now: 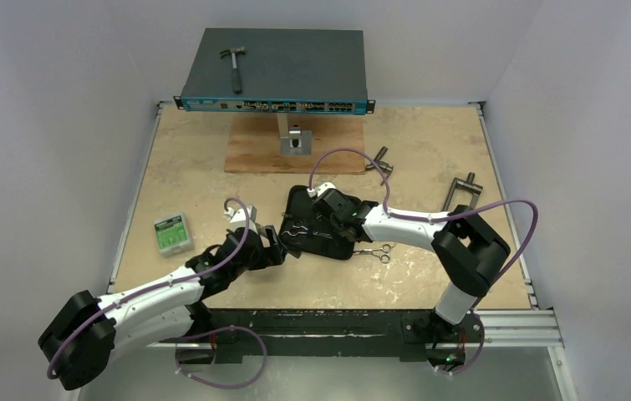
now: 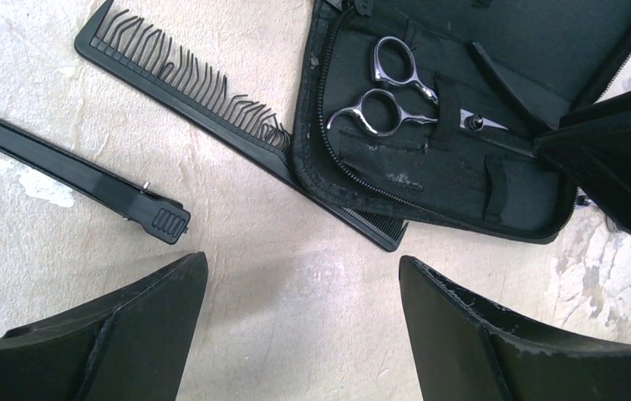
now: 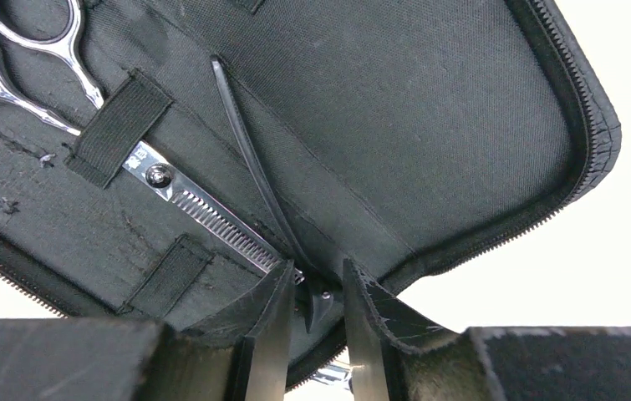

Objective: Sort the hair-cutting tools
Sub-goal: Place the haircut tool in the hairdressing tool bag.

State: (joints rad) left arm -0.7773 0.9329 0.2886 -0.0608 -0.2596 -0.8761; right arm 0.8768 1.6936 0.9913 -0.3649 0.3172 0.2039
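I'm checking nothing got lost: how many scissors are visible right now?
2. First pair is strapped inside the open black case; second pair lies on the table beside the case, near the right arm. Others could be hidden under the case.

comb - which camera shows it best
Left wrist. The comb fills much of that view, its teeth and spine clear, with part of it tucked under the open case. In top external it is too small to make out. Right wrist shows only the case interior, no comb.
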